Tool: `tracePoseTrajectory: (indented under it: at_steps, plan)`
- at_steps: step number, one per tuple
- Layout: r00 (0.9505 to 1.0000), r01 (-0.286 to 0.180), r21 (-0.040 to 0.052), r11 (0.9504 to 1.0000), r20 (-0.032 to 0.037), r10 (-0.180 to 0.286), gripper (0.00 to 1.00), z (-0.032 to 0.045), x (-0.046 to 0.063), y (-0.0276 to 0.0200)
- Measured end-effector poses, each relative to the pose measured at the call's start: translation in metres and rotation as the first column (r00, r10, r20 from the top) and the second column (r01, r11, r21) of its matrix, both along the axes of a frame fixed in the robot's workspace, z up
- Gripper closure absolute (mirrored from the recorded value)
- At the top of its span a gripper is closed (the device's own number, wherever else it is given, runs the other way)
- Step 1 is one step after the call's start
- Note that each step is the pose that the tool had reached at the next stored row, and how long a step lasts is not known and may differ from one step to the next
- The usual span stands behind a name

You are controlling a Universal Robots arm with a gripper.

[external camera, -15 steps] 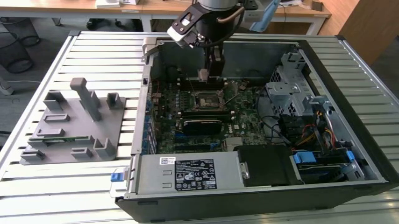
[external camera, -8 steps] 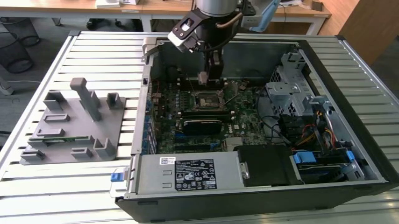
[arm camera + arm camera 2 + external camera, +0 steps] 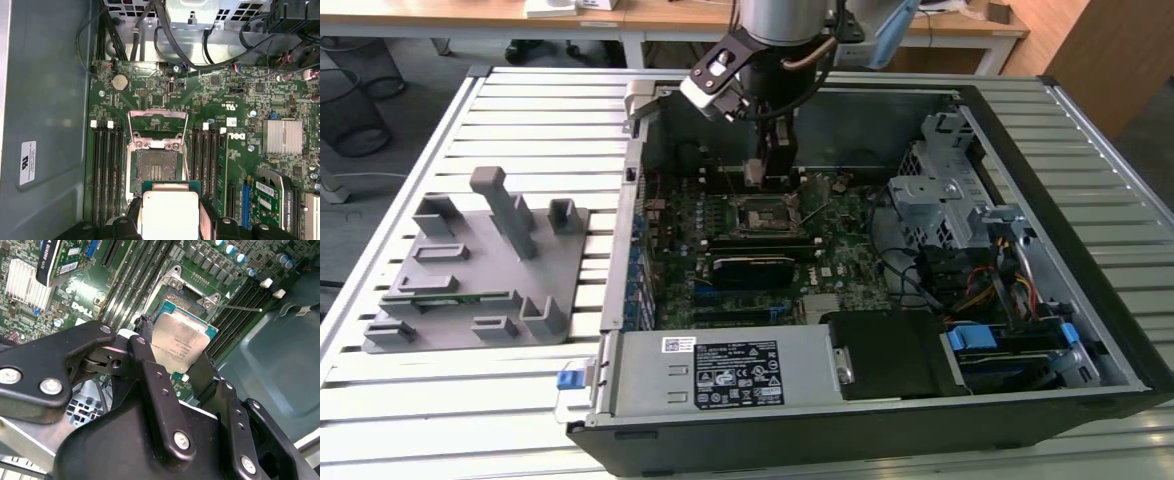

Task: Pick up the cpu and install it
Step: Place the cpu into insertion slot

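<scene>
Right: slatted counter [image 3: 520, 110] carries an open case [image 3: 1121, 300] and, at the exterior view's left, a grey fixture [image 3: 467, 270]. Motherboard [image 3: 240, 100] lies flat on the case floor. Arm [image 3: 781, 30] reaches down into the case over the board. Socket [image 3: 156, 170] stands open, frame flipped back, contact field bare. Fingers [image 3: 155, 385] clenched on two opposite edges of the cpu [image 3: 180, 342]. In both wrist views the cpu is held over the board, metal lid toward the cameras, just beside the socket and overlapping one edge of it; not seated.
</scene>
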State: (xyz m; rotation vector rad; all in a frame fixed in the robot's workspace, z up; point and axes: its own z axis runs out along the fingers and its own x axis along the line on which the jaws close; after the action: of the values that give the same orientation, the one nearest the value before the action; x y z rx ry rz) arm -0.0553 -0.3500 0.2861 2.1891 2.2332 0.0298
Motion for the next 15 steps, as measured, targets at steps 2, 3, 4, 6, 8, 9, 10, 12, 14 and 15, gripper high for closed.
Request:
tracePoseTrajectory:
  at_steps: [2,3,4,6,8,9,10,12,14,15]
  plan:
    - [1.0,-0.001,-0.0001,1.0,0.0,0.001,0.46,-0.002,0.0,0.0001]
    - [1.0,-0.003,-0.0001,1.0,0.0,0.003,0.46,-0.0033,0.0,0.0004]
    - [1.0,-0.008,-0.0001,1.0,-0.0001,0.008,0.46,-0.0048,0.001,0.0008]
    - [0.9997,-0.025,-0.0001,0.9997,0.0,0.025,0.46,-0.0074,0.001,0.001]
    - [0.9994,-0.033,-0.0001,0.9994,0.0,0.033,0.46,-0.0096,0.001,0.001]
    - [0.9994,-0.033,0.0,0.9994,0.0,0.033,0.46,-0.0108,0.002,0.0011]
    - [0.9994,-0.033,0.0,0.9994,-0.0001,0.033,0.46,-0.0119,0.002,0.0011]
    - [0.9994,-0.033,0.0,0.9994,-0.0001,0.033,0.46,-0.0139,0.004,0.0011]
    - [0.9994,-0.033,-0.0001,0.9994,-0.0001,0.033,0.46,-0.0158,0.005,0.0015]
    - [0.9994,-0.033,-0.0001,0.9994,-0.0001,0.033,0.46,-0.0167,0.005,0.0019]
